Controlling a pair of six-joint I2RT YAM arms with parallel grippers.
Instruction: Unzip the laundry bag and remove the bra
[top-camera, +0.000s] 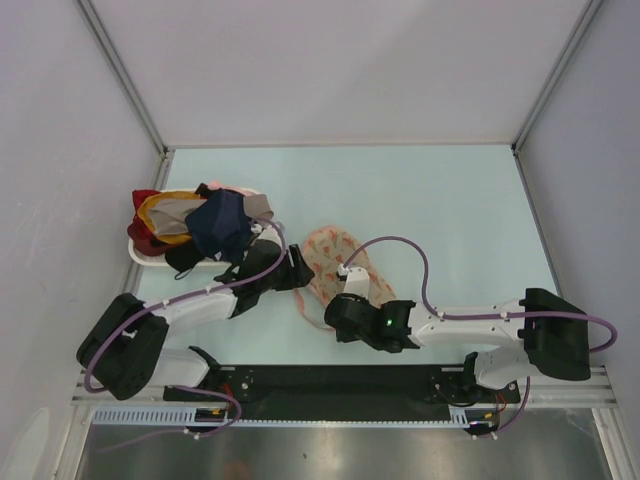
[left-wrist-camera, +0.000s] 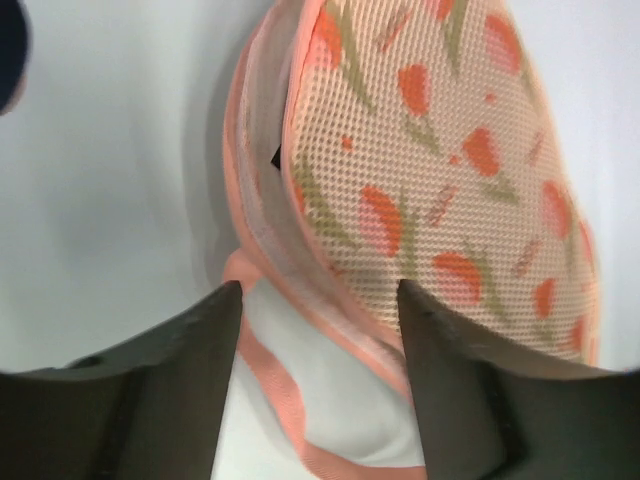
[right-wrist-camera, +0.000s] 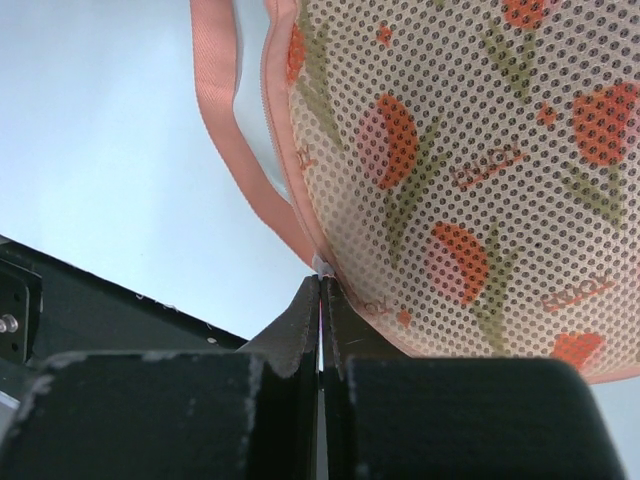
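The laundry bag (top-camera: 335, 250) lies in the middle of the table, a beige-pink mesh pouch with orange flower prints and pink edging. My left gripper (top-camera: 300, 272) is at its left edge. In the left wrist view the left gripper (left-wrist-camera: 320, 300) is open, its dark fingers (left-wrist-camera: 190, 370) standing either side of the bag's pink loop strap (left-wrist-camera: 270, 385) and zip rim (left-wrist-camera: 262, 215). My right gripper (right-wrist-camera: 321, 285) is shut, its tips pinching a small silver zip pull (right-wrist-camera: 322, 264) at the bag's (right-wrist-camera: 460, 170) near rim. The bra is hidden.
A white tray (top-camera: 140, 255) at the left holds a heap of navy, red and yellow garments (top-camera: 205, 225), close behind the left arm. A black rail (top-camera: 330, 385) runs along the near table edge. Grey walls enclose the table on three sides.
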